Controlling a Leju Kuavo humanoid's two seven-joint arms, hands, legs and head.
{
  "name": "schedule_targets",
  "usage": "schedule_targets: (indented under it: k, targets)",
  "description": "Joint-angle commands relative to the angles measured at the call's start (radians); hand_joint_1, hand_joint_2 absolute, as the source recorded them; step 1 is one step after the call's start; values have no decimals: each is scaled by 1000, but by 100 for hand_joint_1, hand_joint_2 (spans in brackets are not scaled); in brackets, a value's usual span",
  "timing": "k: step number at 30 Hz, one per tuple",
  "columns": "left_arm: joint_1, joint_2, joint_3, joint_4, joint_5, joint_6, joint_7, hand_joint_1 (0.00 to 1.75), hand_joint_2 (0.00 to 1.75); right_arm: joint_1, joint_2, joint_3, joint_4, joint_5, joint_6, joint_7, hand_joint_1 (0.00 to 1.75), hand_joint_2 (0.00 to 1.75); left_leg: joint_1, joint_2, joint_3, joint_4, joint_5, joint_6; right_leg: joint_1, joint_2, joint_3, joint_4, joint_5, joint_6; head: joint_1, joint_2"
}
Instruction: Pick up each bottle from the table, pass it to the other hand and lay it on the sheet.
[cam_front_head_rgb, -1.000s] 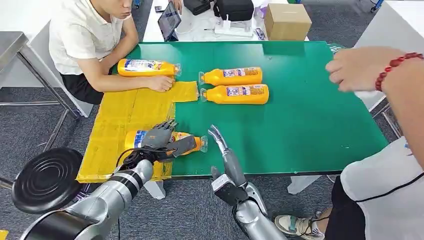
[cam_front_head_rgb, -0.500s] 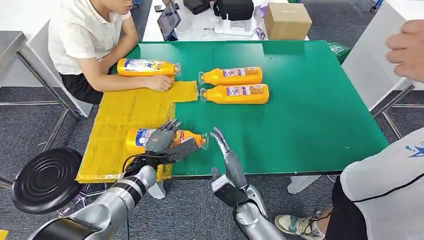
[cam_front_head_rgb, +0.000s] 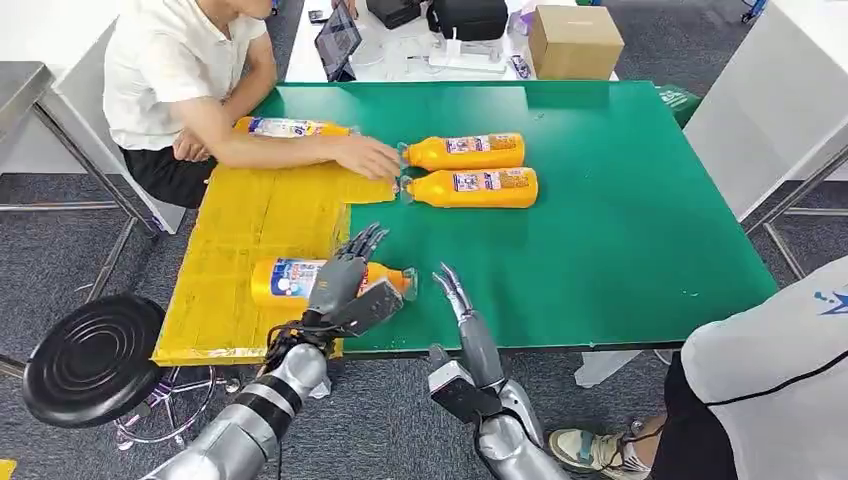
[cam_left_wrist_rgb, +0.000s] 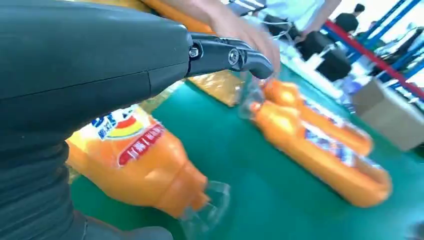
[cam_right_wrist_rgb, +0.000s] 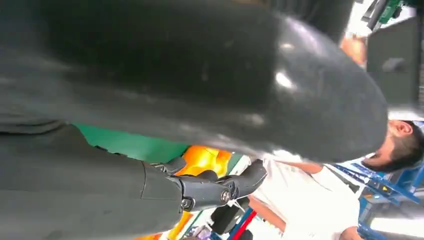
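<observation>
An orange bottle (cam_front_head_rgb: 283, 281) lies on its side at the near edge of the yellow sheet (cam_front_head_rgb: 250, 225), its clear cap end over the green table (cam_front_head_rgb: 620, 230). My left hand (cam_front_head_rgb: 347, 279) hovers just over its neck end with fingers spread, not gripping; the left wrist view shows the same bottle (cam_left_wrist_rgb: 135, 162) under the hand (cam_left_wrist_rgb: 75, 65). My right hand (cam_front_head_rgb: 464, 318) stands open beside the cap, fingers straight. Two more orange bottles (cam_front_head_rgb: 466, 152) (cam_front_head_rgb: 476, 187) lie side by side mid-table. A further bottle (cam_front_head_rgb: 290, 127) lies behind a person's arm.
A seated person at the far left stretches a hand (cam_front_head_rgb: 372, 157) across the sheet toward the two middle bottles. Another person's clothing (cam_front_head_rgb: 770, 380) fills the near right. A black round stool (cam_front_head_rgb: 95, 355) stands left of my arm. A cardboard box (cam_front_head_rgb: 574, 40) sits beyond the table.
My left hand has lifted off the near bottle and drifted right, fingers still spread. The seated person's hand reached toward the middle bottles. The other person's hand at right withdrew.
</observation>
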Motion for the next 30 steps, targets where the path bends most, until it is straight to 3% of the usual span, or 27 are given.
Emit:
schedule_targets:
  k: [1,3,4,7,12,16,18,22,30]
  targets:
    - [75,43,-82,-261,303,-72,-68,0,175,-19,-51,-31,32,75,-110,-2,0,0,1,1,1,0,0,-1,1,0,1,0,0,-2,0,0]
    - [83,45,-91,-279,309,-73,-62,0,175,-21,-62,-35,24,68,-102,-2,0,0,0,1,1,-1,0,-1,0,0,1,0,0,-1,0,0]
    - [103,32,-62,-299,393,-108,-64,0,175,-21,-64,-57,35,79,-137,-2,0,175,1,2,3,0,-1,-2,1,0,3,0,-1,-2,0,0]
    - [177,43,-24,-370,681,-159,-35,0,175,-18,-76,-188,35,105,-224,-1,0,175,0,1,3,-1,-1,-1,0,0,3,-1,0,-2,0,0]
    - [274,99,-87,-410,775,-151,-39,0,175,-10,-77,-526,41,469,-230,10,0,175,-1,0,3,-2,0,-1,-1,0,3,-2,0,-1,0,0]
    - [279,100,-92,-412,775,-146,-42,0,175,-14,-84,-532,53,458,-230,-2,0,175,0,0,2,-1,0,-1,0,-1,2,-1,0,-1,0,0]
    - [278,100,-109,-419,719,-91,-52,0,175,-11,-76,-594,43,613,-230,55,0,175,0,-1,1,-1,0,-1,0,-1,2,-1,-1,-2,0,0]
    - [274,83,-139,-418,640,-19,-64,0,175,-94,-162,-587,200,718,-230,122,0,175,0,1,4,-1,-1,-2,1,-1,4,-2,-1,-3,0,0]
    - [254,51,-160,-405,665,-26,-52,0,175,-172,-158,-562,311,744,-230,153,0,175,0,2,2,0,-1,-2,1,0,3,-1,0,-2,0,0]
